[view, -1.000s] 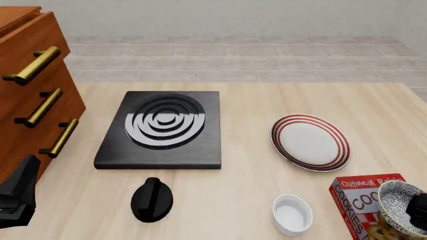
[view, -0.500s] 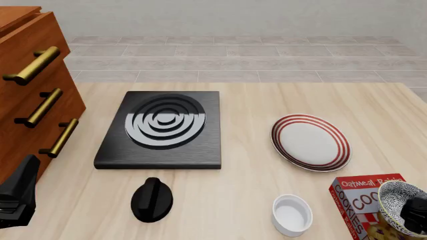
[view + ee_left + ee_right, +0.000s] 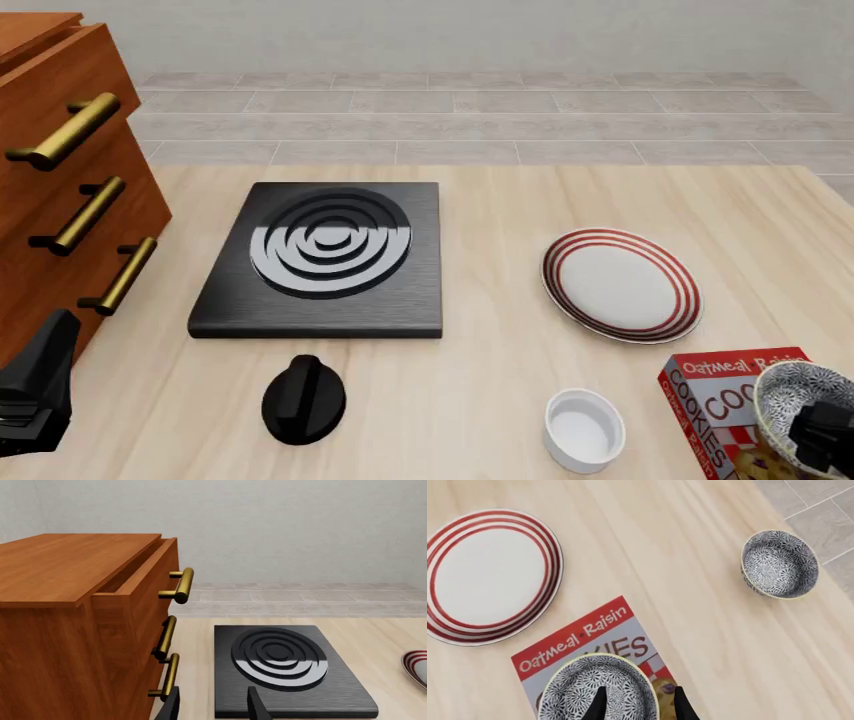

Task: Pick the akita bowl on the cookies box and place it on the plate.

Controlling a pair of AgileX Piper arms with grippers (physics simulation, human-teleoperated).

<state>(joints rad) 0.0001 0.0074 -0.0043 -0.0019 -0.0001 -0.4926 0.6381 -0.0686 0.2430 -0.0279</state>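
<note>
standing on the cookies box (image 3: 727, 395) at the worktop's (image 3: 507, 350) near right edge, the akita bowl (image 3: 801, 408) is straddled at its rim by the right hand (image 3: 636, 705), fingers parted, lower than a second before. plate (image 3: 621, 284) beyond, white ramekin (image 3: 585, 429) beside the box, second speckled bowl (image 3: 779, 563) apart. left hand (image 3: 212, 710) held open, idle, near the drawer cabinet (image 3: 73, 625) and stove plate (image 3: 324, 258).

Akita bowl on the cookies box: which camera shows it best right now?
The right wrist view: the akita bowl sits on the cookies box, interior visible, though cropped at the frame edge. The front view catches it at the corner behind the right gripper. The left wrist view misses it.
</note>
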